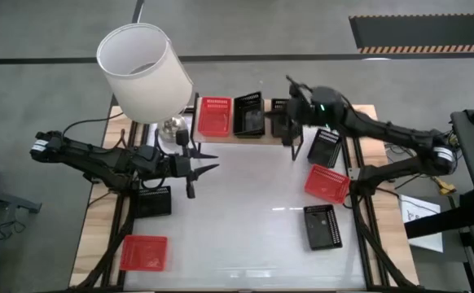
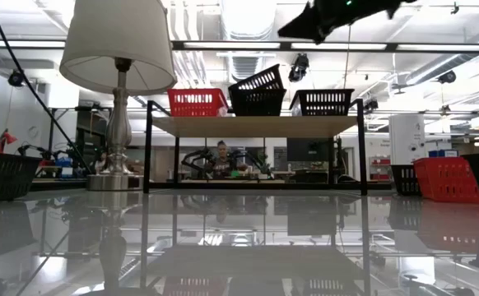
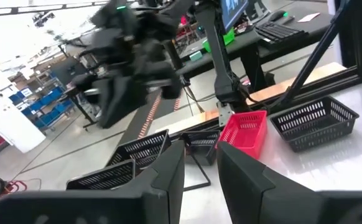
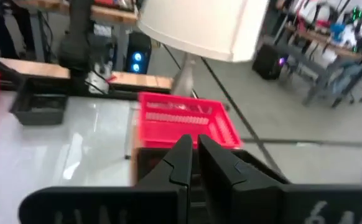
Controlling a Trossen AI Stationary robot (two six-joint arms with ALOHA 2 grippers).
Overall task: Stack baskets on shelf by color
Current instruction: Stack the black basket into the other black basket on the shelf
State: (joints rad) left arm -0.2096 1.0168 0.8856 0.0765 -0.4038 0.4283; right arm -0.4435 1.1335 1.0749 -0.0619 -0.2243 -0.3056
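Left pincer parted, empty | low view shows tilted black basket on shelf | right pincer nearly closed, empty

I see four baskets on the shelf at the tabletop's far edge, lamp at its left.

- Lamp: shade top cut off by the low view's upper edge.
- Right arm: blurred in the left wrist view.
- Black basket on shelf: mostly hidden under the right arm from above.
- Black basket: cut off at the low view's left edge.
- Person behind the shelf: too small to make out, possibly seated.
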